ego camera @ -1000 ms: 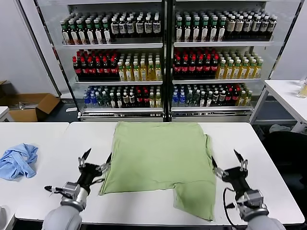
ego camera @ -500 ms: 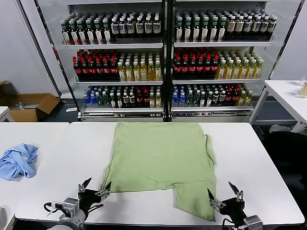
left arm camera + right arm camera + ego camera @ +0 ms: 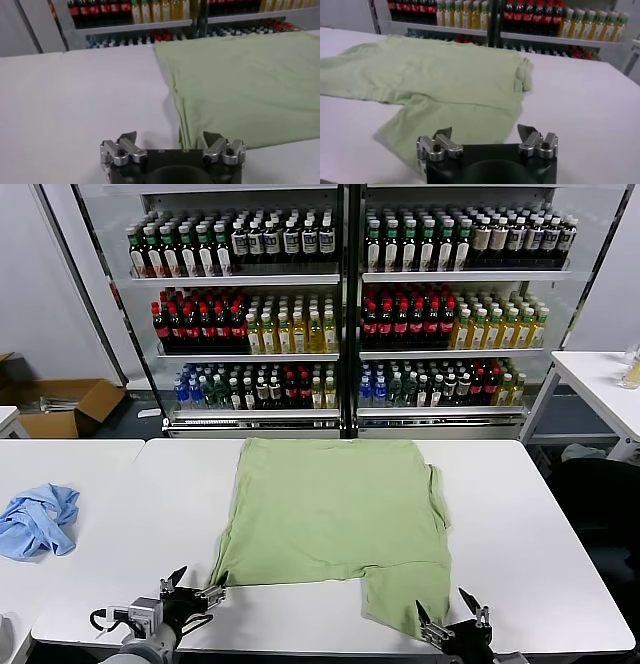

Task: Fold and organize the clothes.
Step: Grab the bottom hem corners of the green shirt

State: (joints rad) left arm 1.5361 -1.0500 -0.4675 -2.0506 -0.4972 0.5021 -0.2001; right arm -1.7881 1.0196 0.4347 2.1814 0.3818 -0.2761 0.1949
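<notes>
The light green shirt (image 3: 335,509) lies flat on the white table (image 3: 520,514), back side up, with one flap hanging toward the front right (image 3: 405,599); collar, buttons and print are hidden. My left gripper (image 3: 192,589) is open and empty, low at the table's front edge, just off the shirt's front left corner. In the left wrist view (image 3: 170,139) the shirt's folded edge (image 3: 185,125) lies just ahead. My right gripper (image 3: 452,626) is open and empty at the front edge, beside the flap. In the right wrist view (image 3: 483,133) the flap (image 3: 445,117) lies ahead.
A crumpled light blue garment (image 3: 38,519) lies on the left table. Shelves of bottles (image 3: 340,304) stand behind the table. A cardboard box (image 3: 60,406) sits on the floor at left. Another white table (image 3: 600,384) stands at right.
Both grippers have drawn back toward the table's front edge and lower in view, down toward the shirt's front left corner and the flap. The shirt has not moved.
</notes>
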